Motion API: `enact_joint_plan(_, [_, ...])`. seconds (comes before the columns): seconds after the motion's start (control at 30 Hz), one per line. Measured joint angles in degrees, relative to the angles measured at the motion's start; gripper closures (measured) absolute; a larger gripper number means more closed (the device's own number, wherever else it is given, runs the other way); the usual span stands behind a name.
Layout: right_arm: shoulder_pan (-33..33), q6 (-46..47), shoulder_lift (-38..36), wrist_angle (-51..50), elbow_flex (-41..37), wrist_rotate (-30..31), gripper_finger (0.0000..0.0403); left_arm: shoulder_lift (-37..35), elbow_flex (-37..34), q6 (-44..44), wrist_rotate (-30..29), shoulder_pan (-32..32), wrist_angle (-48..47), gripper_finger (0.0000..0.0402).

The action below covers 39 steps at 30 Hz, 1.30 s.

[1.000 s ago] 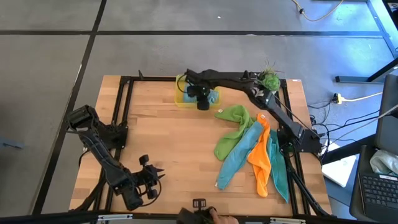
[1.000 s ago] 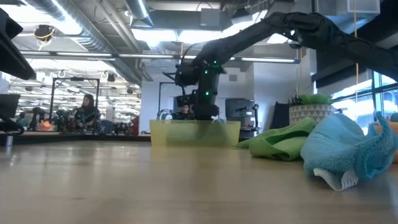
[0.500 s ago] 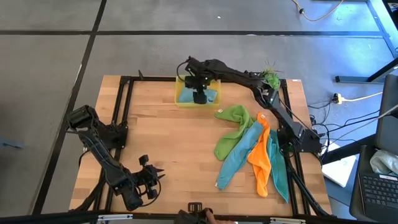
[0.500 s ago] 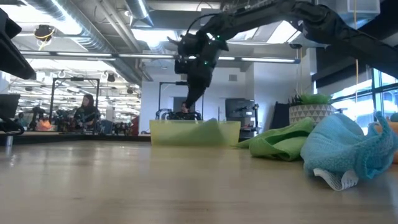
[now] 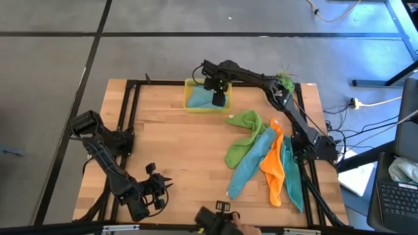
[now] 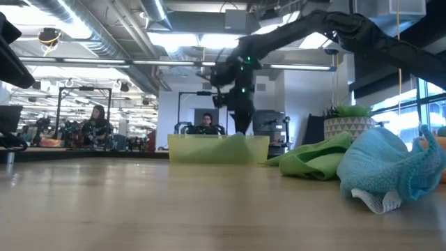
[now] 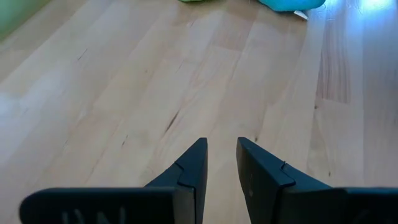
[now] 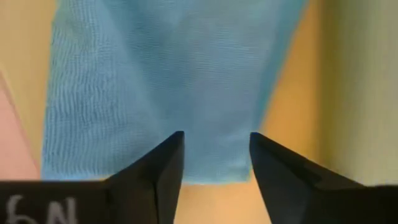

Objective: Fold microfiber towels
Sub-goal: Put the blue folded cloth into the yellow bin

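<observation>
My right hand (image 5: 220, 100) hovers released over the folded teal towel (image 8: 168, 81), laid in the yellow tray (image 5: 190, 104) for stacking; left hand (image 7: 219, 163) idles slightly parted above the counter (image 5: 176, 156).

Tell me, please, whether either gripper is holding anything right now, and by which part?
Nothing is held. The right gripper hovers open over the teal towel in the yellow tray; the left gripper grips nothing.

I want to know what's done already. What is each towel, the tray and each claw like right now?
Blue towel in tray: folded flat.
Yellow tray: holds it.
Green towel: crumpled.
Orange towel: crumpled.
Teal towels: crumpled.
Right claw: open, above tray.
Left claw: empty, above bare table.
</observation>
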Motion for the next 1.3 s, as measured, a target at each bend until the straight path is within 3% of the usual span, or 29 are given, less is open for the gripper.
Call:
enact_joint_plan(0.17, [-1.49, 0.73, 0.04, 4.05, -5.14, -7.21, 0.0261, 0.0, 0.0, 0.0, -0.8, 0.0, 0.0, 0.0324])
enact_joint_plan(0.47, [-1.52, -0.58, -0.05, 8.22, -9.89, -8.9, 0.031, 0.0, 0.0, 0.02, -1.34, 0.0, -1.48, 0.0324])
enact_joint_plan(0.77, [-0.7, -0.84, -0.09, 8.13, -7.65, 10.41, 0.0341, 0.0, 0.0, 0.04, -1.83, 0.0, -2.03, 0.0324])
enact_joint_plan(0.87, [-0.28, -0.91, -0.11, 7.46, -7.07, 12.55, 0.0354, 0.0, 0.0, 0.04, -2.03, 0.0, -2.26, 0.0324])
enact_joint_plan(1.07, [-0.21, 0.66, -0.11, -0.45, 1.02, 0.93, 0.038, 0.0, 0.0, 0.04, -2.05, 0.0, -2.43, 0.0324])
enact_joint_plan(1.23, [-0.79, 6.79, -0.33, -2.06, 5.82, -16.12, 0.0398, 0.0, 0.0, 0.03, -2.12, 0.0, -2.49, 0.0324])
enact_joint_plan(1.3, [-0.85, 9.13, -0.33, -2.04, 5.18, -19.65, 0.0397, 0.0, 0.0, 0.0, -2.12, 0.0, -2.49, 0.0324])
